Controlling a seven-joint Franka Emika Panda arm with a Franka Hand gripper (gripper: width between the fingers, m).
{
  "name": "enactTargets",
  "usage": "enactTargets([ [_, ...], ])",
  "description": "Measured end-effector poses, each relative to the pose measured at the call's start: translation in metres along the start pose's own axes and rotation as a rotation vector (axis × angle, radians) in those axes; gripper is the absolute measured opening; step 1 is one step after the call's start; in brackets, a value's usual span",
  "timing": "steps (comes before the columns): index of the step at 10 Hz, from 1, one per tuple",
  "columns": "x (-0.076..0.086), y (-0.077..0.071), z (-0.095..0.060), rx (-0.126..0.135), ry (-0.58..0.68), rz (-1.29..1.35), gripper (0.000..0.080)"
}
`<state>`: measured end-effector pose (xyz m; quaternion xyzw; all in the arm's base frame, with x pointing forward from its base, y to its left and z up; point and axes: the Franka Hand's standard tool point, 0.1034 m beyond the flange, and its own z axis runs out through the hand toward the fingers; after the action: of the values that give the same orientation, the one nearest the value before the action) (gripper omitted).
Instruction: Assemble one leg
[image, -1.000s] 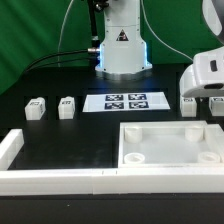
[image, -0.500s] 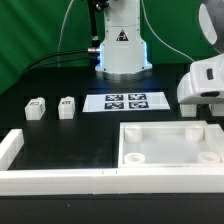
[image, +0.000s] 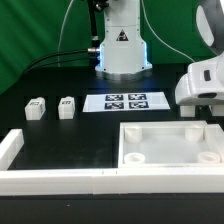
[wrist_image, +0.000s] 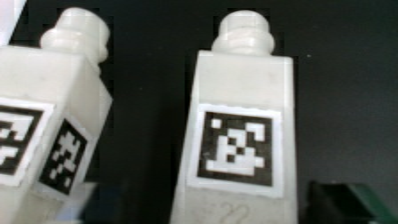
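Note:
In the wrist view two white legs lie side by side on the black table, each with a black-and-white tag. My gripper (wrist_image: 231, 206) is open and straddles one leg (wrist_image: 240, 120), with a dark finger (wrist_image: 349, 204) showing on each side of it and not touching. The other leg (wrist_image: 54, 110) lies just outside the jaws. In the exterior view my gripper (image: 204, 103) hangs low at the right, hiding most of these legs. Two more legs (image: 36, 107) (image: 67, 106) lie at the exterior view's left.
The large white tray (image: 170, 143) with round corner sockets lies in front of the gripper. The marker board (image: 125, 101) lies mid-table. A white L-shaped rail (image: 60, 180) runs along the front edge. The robot base (image: 122, 45) stands at the back.
My gripper has shifted a little toward the exterior view's left and slightly lower over the right-hand legs. Nothing else has moved.

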<state>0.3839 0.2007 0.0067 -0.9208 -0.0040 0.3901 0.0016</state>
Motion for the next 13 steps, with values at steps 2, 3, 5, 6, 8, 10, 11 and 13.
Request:
enactTargets([
  [2,0.0,-0.001,-0.001,0.0,0.001,-0.001,0.0291],
  [3,0.0,-0.001,-0.001,0.0,0.001,-0.001,0.0291],
  [5,0.0,-0.001,-0.001,0.0,0.002,-0.001,0.0291],
  [6,-0.001,0.0,-0.002,-0.001,0.001,-0.001,0.0291],
  [8,-0.009,0.002,-0.01,-0.008,-0.016,0.002,0.0291],
  [10,-0.032,0.008,-0.03,-0.027,-0.059,0.018,0.0294],
  [11,-0.041,0.01,-0.042,-0.035,-0.074,0.025,0.0294],
  [13,-0.052,0.013,-0.065,-0.039,-0.084,0.026,0.0294],
])
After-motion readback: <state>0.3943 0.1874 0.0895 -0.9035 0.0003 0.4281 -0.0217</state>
